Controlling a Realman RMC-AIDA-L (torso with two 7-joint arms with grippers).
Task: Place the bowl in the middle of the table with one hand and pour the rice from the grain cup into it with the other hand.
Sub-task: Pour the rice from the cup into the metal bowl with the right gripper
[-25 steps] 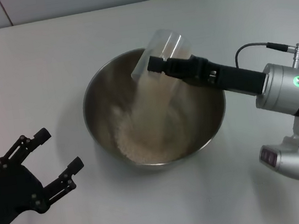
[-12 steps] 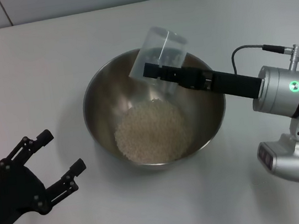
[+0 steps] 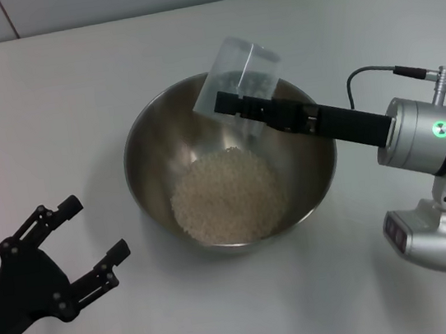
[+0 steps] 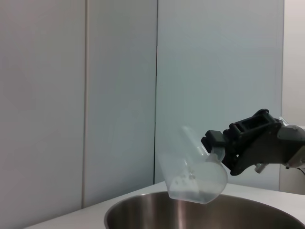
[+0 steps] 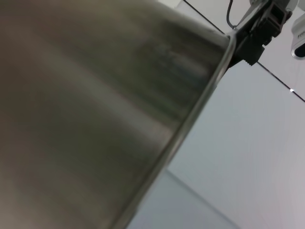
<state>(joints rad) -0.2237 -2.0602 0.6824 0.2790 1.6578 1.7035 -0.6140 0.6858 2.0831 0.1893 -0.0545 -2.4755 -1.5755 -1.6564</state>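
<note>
My left gripper [image 3: 92,239] hangs low over the table [image 3: 71,89], and its jaws are spread wide with nothing between them. The bowl [image 3: 147,148] stands beyond these jaws and to their right, near but apart from the fingertips [image 3: 117,249]. From the left wrist view I see the rim of the bowl [image 4: 143,206] in front of my left jaws, and above it the grain cup [image 4: 190,174], tipped, with a few grains sticking inside.

In the middle, the bowl sits on the table, and the rice [image 3: 225,196] lies in a pale round heap on its bottom. This heap is below my right jaws and a little toward my left side.

My right gripper [image 3: 235,105] reaches over the far right part of the bowl. Its jaws are pressed on the grain cup [image 3: 236,70] and hold it tilted, mouth pointing down to the inside of the bowl. The cup is above the rim, not touching the steel. It looks almost empty.

In the right wrist view the steel wall of the bowl [image 5: 95,105] fills most of the picture, very near to the camera, and a dark fingertip [image 5: 257,36] of my left gripper shows past the rim.
</note>
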